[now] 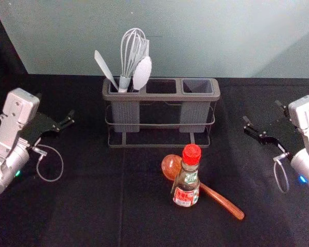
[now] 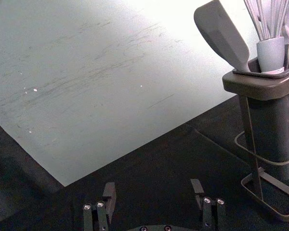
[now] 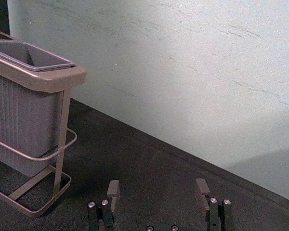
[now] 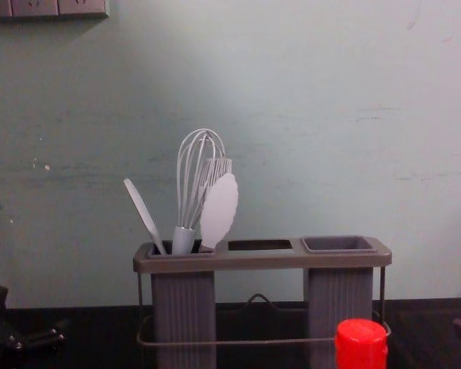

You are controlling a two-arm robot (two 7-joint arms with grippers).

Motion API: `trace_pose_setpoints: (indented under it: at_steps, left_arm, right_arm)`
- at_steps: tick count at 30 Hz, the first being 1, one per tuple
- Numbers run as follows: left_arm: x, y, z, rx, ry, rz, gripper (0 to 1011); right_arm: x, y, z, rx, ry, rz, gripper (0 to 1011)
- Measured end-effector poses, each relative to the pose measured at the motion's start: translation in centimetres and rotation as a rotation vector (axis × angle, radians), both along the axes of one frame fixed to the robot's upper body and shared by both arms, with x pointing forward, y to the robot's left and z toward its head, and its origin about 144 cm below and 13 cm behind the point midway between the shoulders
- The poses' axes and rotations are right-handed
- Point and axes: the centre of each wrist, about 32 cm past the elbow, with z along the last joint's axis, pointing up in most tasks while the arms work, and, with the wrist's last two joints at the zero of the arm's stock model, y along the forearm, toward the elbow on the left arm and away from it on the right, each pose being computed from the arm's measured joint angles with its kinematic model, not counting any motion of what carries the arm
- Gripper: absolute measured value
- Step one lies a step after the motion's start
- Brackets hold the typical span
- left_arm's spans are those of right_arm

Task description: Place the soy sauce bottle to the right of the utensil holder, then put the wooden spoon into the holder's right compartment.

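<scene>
The soy sauce bottle [image 1: 187, 180] stands upright in front of the utensil holder [image 1: 161, 96], its red cap [image 4: 361, 344] low in the chest view. The wooden spoon [image 1: 221, 199] lies on the table behind and beside the bottle, bowl toward the holder, handle toward the front right. The holder's right compartment [image 1: 197, 86] is empty. My left gripper [image 1: 56, 118] is open at the table's left, and its fingers hold nothing in the left wrist view [image 2: 154, 195]. Out on the right, my right gripper [image 1: 262, 121] is open too, likewise holding nothing in the right wrist view [image 3: 158, 195].
A whisk [image 1: 129, 56], a spatula [image 1: 105, 68] and other pale utensils stand in the holder's left compartment. The wall [image 1: 237, 36] rises behind the black-covered table [image 1: 82, 206]. Free room lies between the holder and each gripper.
</scene>
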Motion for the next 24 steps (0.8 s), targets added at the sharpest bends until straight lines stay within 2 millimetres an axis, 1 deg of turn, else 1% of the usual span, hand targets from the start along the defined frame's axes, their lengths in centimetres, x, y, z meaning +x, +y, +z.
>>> trace_pose_setpoints:
  at_steps: [24]
  left_arm:
    - [0.0, 0.0, 0.0, 0.0, 0.0, 0.0, 1011]
  right_arm:
    - [0.0, 0.0, 0.0, 0.0, 0.0, 0.0, 1002]
